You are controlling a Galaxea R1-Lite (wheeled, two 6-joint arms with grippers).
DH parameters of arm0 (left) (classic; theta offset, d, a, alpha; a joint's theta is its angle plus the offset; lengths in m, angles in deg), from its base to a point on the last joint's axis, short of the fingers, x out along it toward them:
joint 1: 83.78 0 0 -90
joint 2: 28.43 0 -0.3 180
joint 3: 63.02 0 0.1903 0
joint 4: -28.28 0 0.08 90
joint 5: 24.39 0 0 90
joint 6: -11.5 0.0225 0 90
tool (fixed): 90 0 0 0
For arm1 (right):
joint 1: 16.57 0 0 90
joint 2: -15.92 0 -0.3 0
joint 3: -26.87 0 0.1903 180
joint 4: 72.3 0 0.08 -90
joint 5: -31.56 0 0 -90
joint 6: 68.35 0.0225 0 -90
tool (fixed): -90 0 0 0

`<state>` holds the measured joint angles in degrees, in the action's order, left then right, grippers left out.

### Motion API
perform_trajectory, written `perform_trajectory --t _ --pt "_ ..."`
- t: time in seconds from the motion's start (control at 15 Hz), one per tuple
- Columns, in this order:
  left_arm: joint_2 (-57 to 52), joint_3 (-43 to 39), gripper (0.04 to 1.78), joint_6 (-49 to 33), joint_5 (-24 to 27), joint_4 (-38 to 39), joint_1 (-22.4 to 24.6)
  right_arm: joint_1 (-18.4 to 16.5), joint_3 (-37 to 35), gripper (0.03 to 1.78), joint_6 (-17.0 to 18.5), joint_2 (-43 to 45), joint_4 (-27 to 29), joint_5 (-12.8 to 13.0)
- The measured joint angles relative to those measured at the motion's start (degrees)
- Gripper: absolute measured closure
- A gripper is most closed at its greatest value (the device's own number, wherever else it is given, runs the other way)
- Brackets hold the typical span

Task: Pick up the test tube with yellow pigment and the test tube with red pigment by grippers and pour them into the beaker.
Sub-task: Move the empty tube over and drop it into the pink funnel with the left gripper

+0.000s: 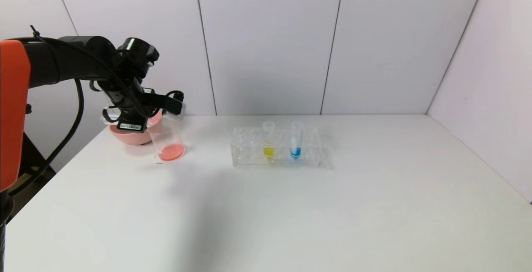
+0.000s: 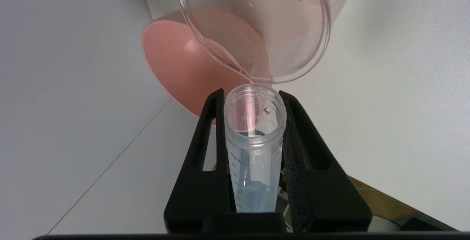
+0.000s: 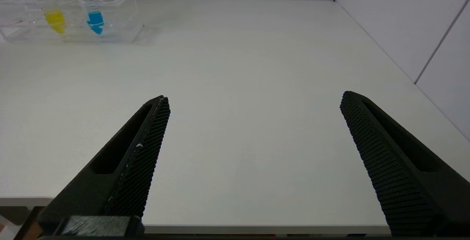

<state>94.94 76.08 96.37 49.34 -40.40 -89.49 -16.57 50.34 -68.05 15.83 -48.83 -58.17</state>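
Observation:
My left gripper (image 1: 171, 106) (image 2: 252, 95) is shut on the test tube with red pigment (image 2: 254, 137). The tube is tipped, with its open mouth at the lip of the beaker (image 1: 168, 137) (image 2: 293, 49). Inside the tube only a small drop shows, and red liquid (image 1: 171, 152) pools on the beaker's bottom. The test tube with yellow pigment (image 1: 268, 139) (image 3: 51, 12) stands upright in the clear rack (image 1: 249, 145). My right gripper (image 3: 253, 100) is open and empty above the table's near edge, out of the head view.
A pink bowl (image 1: 133, 134) (image 2: 176, 60) sits right behind the beaker at the back left. A blue-liquid tube (image 1: 296, 139) (image 3: 91, 12) stands in the rack beside the yellow one. White wall panels enclose the white table (image 1: 291, 213) at the back and right.

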Motion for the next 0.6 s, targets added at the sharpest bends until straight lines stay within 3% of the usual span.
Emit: perform_trajectory --t 0.4,0.6 --pt "-1.32 -0.41 1.37 -0.48 0.91 -0.11 -0.02 0.0 0.0 0.11 0.0 0.0 0.01 0.0" --pt "-2.19 -0.9 1.37 -2.18 5.96 0.56 0.09 0.0 0.0 0.11 0.0 0.0 0.0 0.0"
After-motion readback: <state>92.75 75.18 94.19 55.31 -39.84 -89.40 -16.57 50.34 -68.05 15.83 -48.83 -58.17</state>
